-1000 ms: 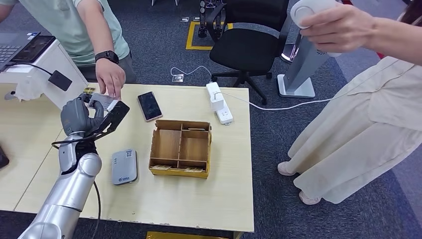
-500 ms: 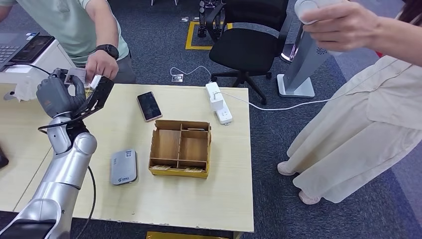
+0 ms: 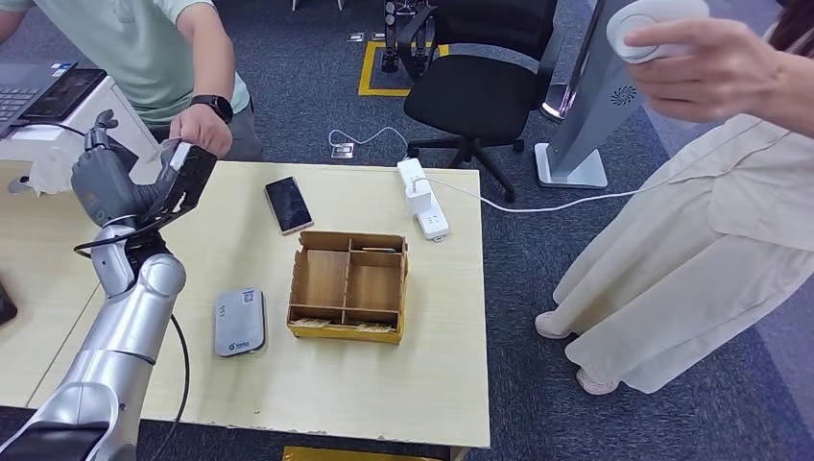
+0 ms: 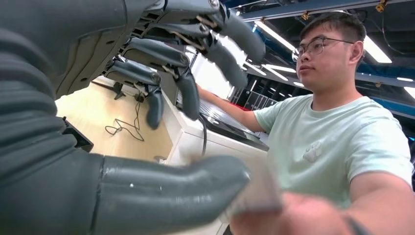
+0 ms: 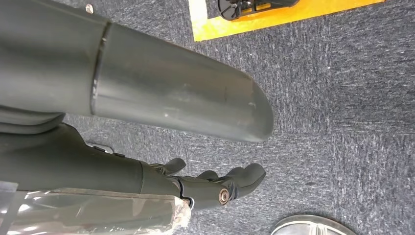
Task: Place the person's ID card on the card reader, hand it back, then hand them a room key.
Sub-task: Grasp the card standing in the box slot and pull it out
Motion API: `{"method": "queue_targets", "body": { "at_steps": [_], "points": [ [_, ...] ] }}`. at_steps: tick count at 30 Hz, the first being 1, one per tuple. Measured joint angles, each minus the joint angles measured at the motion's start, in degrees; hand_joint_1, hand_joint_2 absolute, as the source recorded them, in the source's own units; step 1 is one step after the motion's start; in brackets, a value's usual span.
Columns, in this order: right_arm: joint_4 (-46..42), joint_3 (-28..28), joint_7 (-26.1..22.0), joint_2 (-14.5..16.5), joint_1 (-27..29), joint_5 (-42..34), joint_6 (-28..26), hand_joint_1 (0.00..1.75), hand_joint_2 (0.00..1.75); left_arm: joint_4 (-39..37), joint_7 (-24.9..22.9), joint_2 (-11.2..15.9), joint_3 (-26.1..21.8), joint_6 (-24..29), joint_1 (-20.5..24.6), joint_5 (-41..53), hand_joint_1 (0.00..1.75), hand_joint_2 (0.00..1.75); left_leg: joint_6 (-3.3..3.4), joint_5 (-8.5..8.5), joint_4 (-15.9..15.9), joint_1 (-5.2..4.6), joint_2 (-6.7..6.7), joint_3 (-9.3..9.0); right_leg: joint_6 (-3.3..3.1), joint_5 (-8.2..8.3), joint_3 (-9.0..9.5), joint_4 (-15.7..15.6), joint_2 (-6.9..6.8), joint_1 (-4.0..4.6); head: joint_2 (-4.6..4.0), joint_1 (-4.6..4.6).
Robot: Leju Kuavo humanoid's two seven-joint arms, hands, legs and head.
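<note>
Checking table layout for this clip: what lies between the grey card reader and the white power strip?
In the head view, the wooden divided box sits between the card reader and the power strip.

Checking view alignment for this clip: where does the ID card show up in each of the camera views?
Head view: the ID card is at the table's far left corner, between the left hand and the person's hand.
Left wrist view: a blurred pale card lies against the thumb, with the person's hand on it.
Right wrist view: the card is absent; there is carpet beyond the right hand.
Shared landmark: the person's pale green shirt.
</note>
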State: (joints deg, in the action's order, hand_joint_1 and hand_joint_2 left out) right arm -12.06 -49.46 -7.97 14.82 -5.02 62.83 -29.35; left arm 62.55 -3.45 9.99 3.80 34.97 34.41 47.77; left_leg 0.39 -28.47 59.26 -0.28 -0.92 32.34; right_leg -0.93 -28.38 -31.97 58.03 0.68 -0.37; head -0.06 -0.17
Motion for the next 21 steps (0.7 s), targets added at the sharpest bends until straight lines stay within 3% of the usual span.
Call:
{"method": "queue_targets", "body": {
  "at_steps": [3,7,11,13,15,17,21],
  "points": [
    [0.0,0.0,-0.1,-0.02,0.0,-0.17,0.0,0.0,0.0,0.01,0.57,0.04,-0.03,0.04,-0.28,-0.61,0.0,0.0,0.0,0.0,0.0,0.0,0.0,0.01,0.0,0.0,0.0,0.0,0.0,0.0,0.01,0.0],
    [0.0,0.0,-0.43,-0.01,0.0,-0.62,0.01,0.0,0.0,0.31,1.24,0.37,-0.14,0.02,-1.09,-1.43,0.0,1.75,0.0,0.0,0.0,0.0,0.0,0.02,0.0,0.0,0.0,0.0,0.0,0.0,0.01,-0.01],
    [0.0,0.0,-0.58,-0.01,0.0,-0.89,0.05,0.0,0.0,1.56,1.9,1.05,-0.25,-0.08,-2.45,-1.2,0.0,1.75,0.0,0.0,0.0,0.0,0.0,0.02,0.0,-0.01,-0.01,0.0,-0.01,0.0,0.0,-0.03],
    [0.0,0.0,-0.6,-0.01,-0.01,-1.02,0.11,0.0,0.0,2.37,2.01,1.37,-0.32,-0.08,-3.19,-0.61,0.0,0.87,0.0,0.0,0.0,0.0,0.0,0.03,0.0,-0.01,-0.01,0.0,0.0,0.0,0.0,-0.04],
    [0.0,0.0,-0.61,-0.02,0.0,-1.16,0.28,0.0,0.0,3.28,1.99,1.68,-0.45,-0.07,-4.04,0.5,0.0,0.87,0.0,0.0,-0.01,0.0,0.0,0.03,0.0,0.0,-0.01,0.0,0.0,0.0,-0.01,-0.04],
    [0.0,0.0,-0.62,-0.02,0.0,-1.35,0.54,0.0,0.0,4.35,1.82,2.01,-0.6,-0.07,-5.11,2.2,0.0,1.75,0.0,0.0,-0.01,0.0,0.0,0.02,0.0,0.0,-0.01,0.0,0.0,0.0,0.0,-0.03],
    [0.0,0.0,-0.67,-0.01,0.0,-1.75,0.78,0.0,0.0,6.54,0.91,3.26,-0.88,-0.26,-7.54,5.81,0.0,1.75,0.0,0.0,-0.01,0.0,0.0,0.03,0.0,-0.01,-0.01,0.0,0.01,0.0,0.0,-0.03]
  ]
}}
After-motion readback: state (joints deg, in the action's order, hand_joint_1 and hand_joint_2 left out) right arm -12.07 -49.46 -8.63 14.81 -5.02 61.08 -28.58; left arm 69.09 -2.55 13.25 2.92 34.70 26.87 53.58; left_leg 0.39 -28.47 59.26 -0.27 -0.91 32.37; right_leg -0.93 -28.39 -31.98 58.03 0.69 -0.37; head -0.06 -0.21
